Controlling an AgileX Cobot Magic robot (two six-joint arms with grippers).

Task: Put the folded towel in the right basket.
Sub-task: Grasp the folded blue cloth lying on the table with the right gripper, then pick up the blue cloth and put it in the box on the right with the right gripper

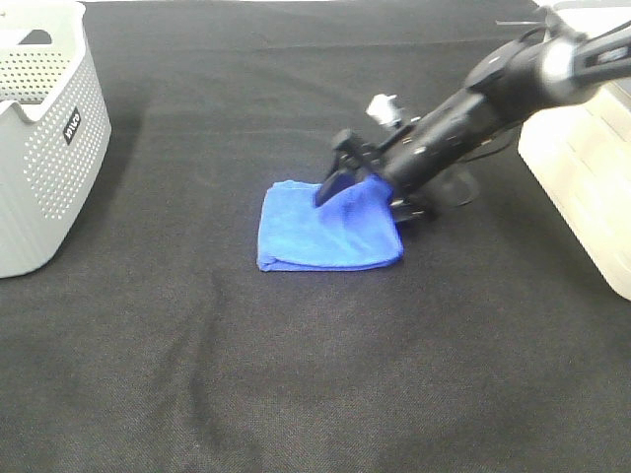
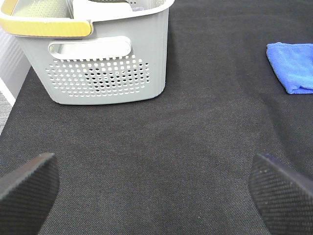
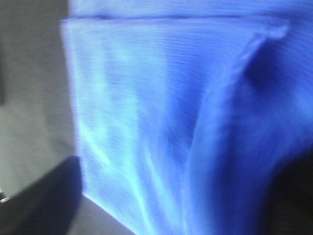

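Observation:
The folded blue towel (image 1: 320, 232) lies on the black table near the middle. It also shows at the edge of the left wrist view (image 2: 293, 68) and fills the blurred right wrist view (image 3: 161, 122). My right gripper (image 1: 360, 197) reaches in from the right and is shut on the towel's right edge, which is lifted a little off the table. One black finger (image 1: 332, 182) lies over the towel's top. The right basket (image 1: 582, 168), pale cream, stands at the right edge. My left gripper (image 2: 156, 191) is open and empty over bare cloth, out of the high view.
A grey perforated basket (image 1: 39, 148) stands at the far left; it shows in the left wrist view (image 2: 107, 63) with a yellow-trimmed rim. The black tablecloth (image 1: 315, 374) stretches in front of the towel.

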